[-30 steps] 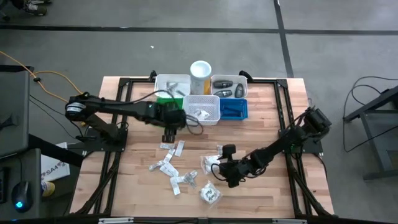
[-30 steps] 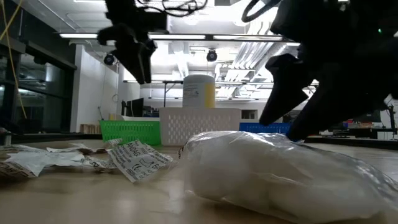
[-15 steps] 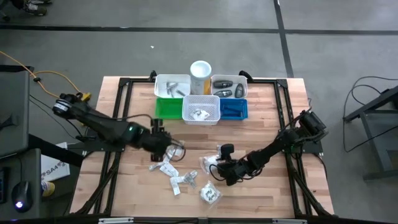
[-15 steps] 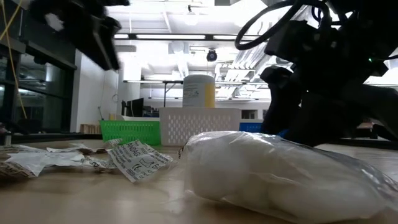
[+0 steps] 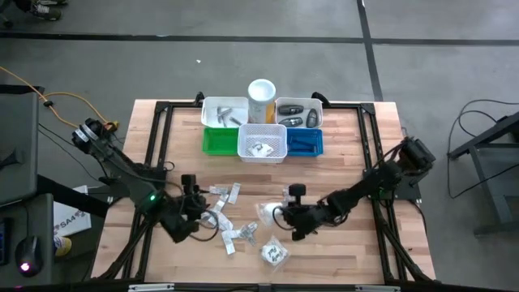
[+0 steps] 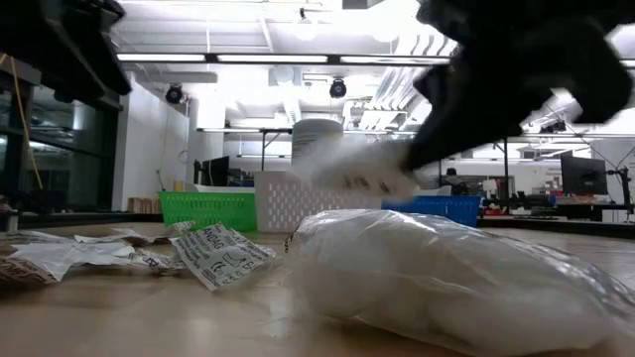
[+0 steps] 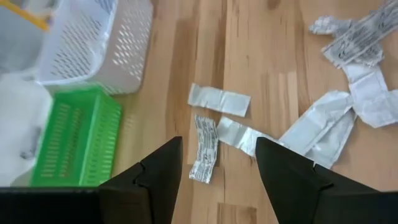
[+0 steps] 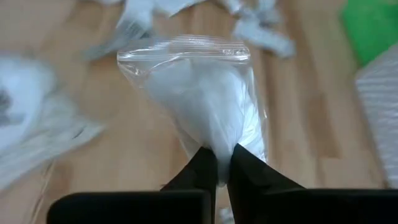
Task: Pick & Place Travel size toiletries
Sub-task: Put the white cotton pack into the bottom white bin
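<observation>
risk sits with the right gripper (image 8: pixel 217 163): its fingers pinch only one edge of the clear zip bag (image 8: pixel 199 93), so it may slip; left gripper (image 7: pixel 216 168) fingers spread wide above sachets (image 7: pixel 219 99).

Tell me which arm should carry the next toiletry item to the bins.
The right. Its gripper is already shut on a clear zip bag, lifted off the table. The left gripper is open and empty, above the loose packets.
</observation>
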